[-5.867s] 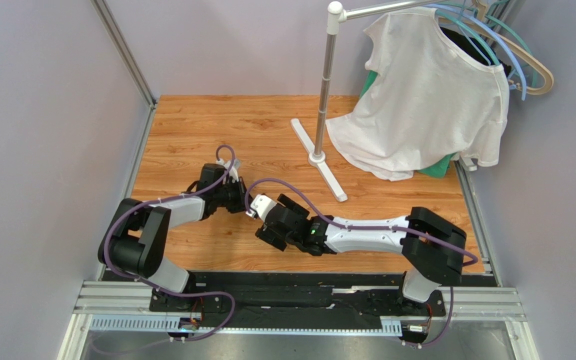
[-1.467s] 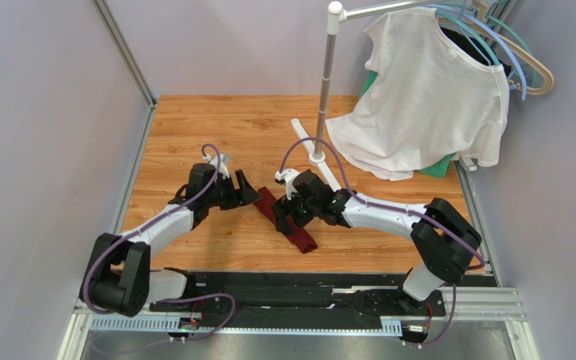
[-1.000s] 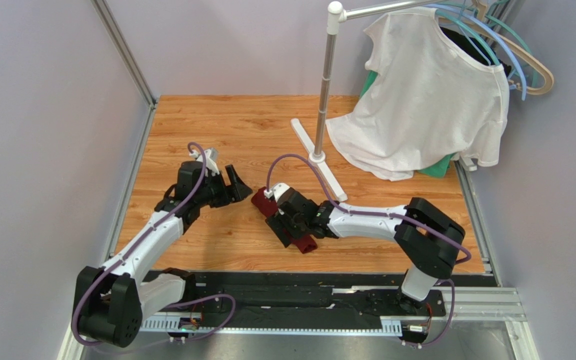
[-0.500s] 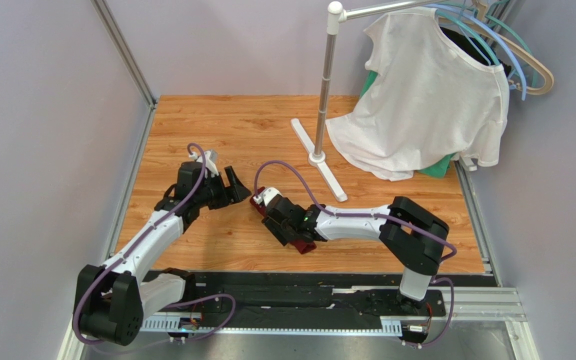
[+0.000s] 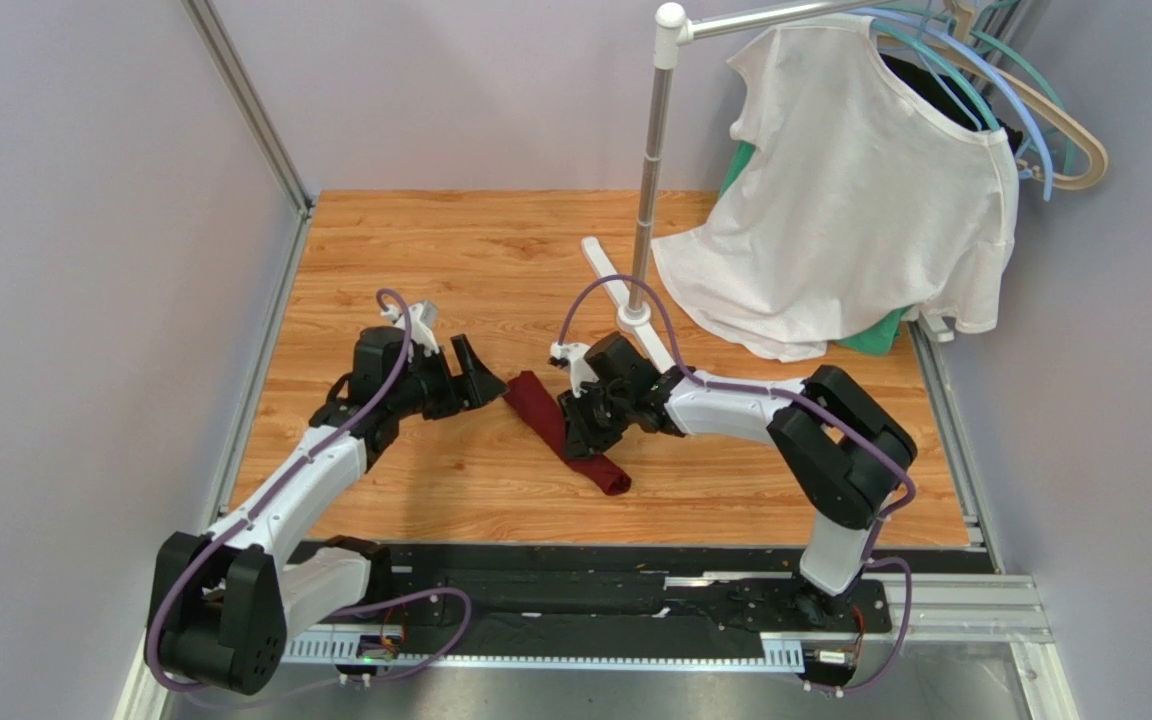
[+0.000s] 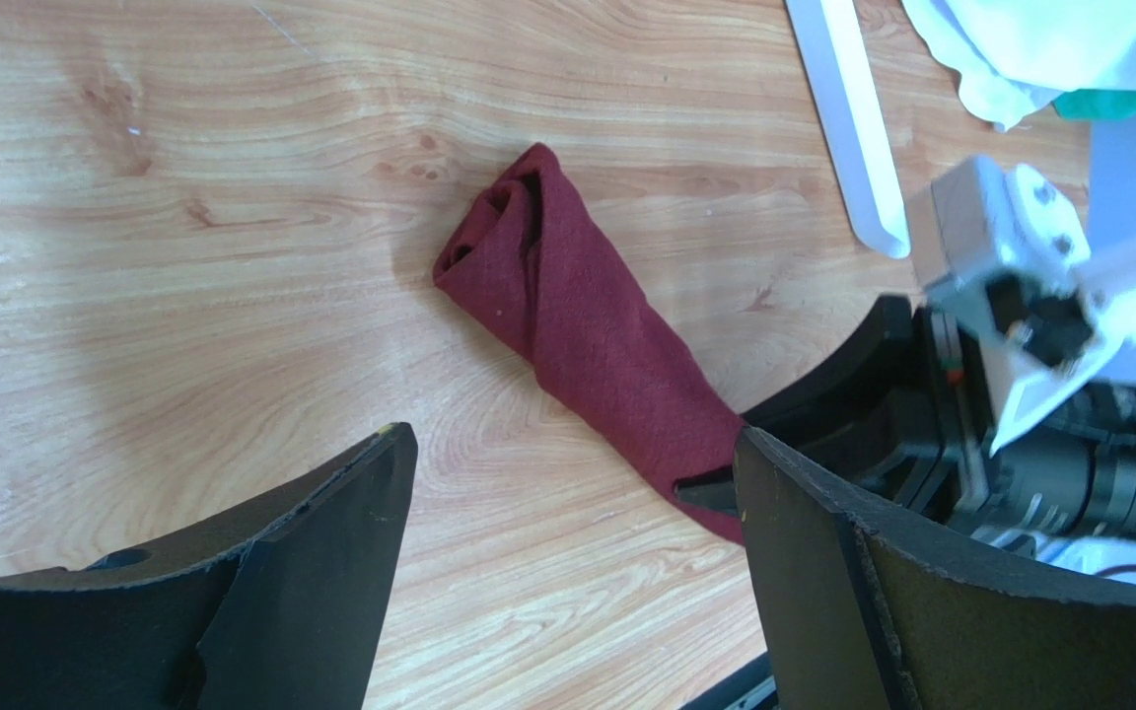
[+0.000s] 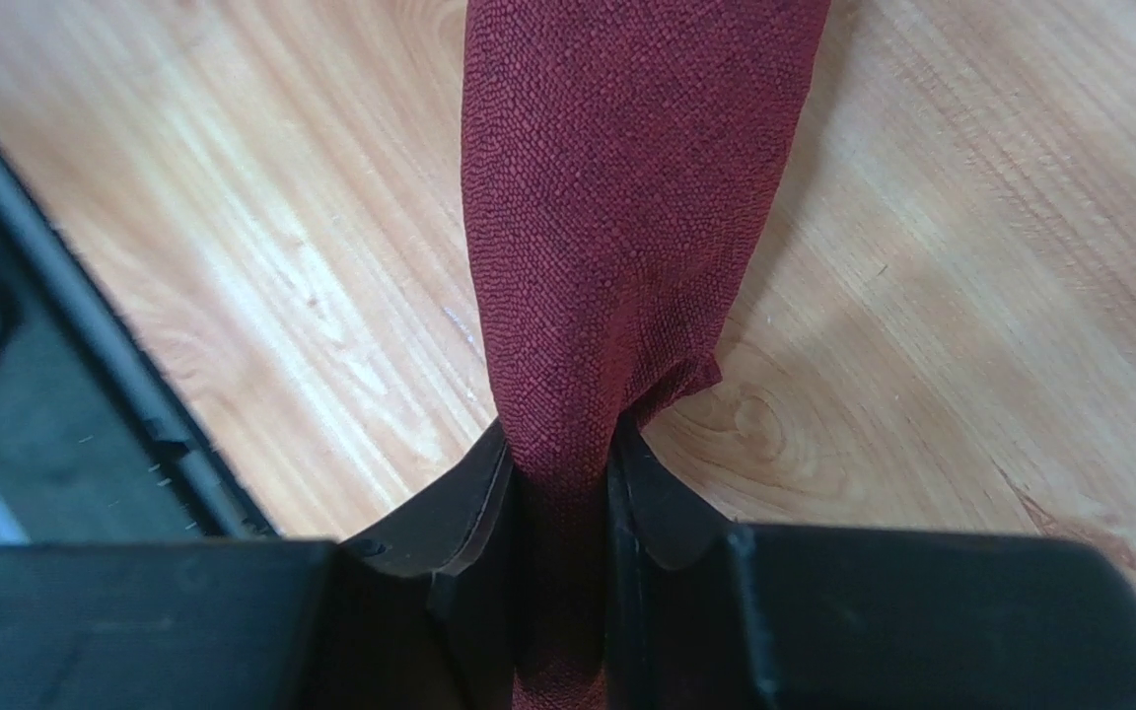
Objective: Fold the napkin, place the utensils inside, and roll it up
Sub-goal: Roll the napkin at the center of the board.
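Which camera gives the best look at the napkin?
Left wrist: the napkin shows large and sharp, a bunched strip with one end free on the table. Right wrist shows only a close-up stretch pinched in the right gripper. Top external shows both ends, small, the middle hidden by that gripper.

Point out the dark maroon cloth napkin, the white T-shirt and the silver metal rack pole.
dark maroon cloth napkin [image 6: 593,333], left wrist view, middle of the bunched strip.
white T-shirt [image 5: 853,195], top external view, chest of the hanging fabric.
silver metal rack pole [image 5: 651,180], top external view, mid-shaft.
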Controlling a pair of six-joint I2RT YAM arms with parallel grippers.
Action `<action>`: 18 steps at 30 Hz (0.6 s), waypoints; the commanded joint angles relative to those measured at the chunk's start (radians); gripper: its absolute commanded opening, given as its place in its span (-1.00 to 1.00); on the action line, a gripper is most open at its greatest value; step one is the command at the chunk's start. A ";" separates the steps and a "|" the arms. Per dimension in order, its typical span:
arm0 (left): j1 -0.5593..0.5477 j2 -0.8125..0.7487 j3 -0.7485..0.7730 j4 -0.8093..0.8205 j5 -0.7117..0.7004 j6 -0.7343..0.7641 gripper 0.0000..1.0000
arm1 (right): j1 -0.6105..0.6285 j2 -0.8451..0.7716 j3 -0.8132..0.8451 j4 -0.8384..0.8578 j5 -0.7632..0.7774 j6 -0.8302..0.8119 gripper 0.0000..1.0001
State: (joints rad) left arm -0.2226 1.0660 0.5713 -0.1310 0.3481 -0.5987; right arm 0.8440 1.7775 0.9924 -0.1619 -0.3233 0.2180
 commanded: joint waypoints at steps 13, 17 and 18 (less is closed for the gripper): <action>0.006 0.187 -0.082 0.298 0.068 0.005 0.68 | -0.146 0.135 -0.024 0.229 -0.540 0.141 -0.69; 0.006 0.227 -0.096 0.364 0.045 0.025 0.66 | -0.169 0.166 -0.015 0.232 -0.585 0.146 -0.69; 0.005 0.235 -0.097 0.378 0.049 0.028 0.64 | -0.175 0.174 -0.015 0.239 -0.611 0.150 -0.69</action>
State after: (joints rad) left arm -0.2222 1.2808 0.4866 0.1192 0.3969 -0.5987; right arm 0.6903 1.9163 0.9749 0.0196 -0.8185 0.3374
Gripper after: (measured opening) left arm 0.833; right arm 0.231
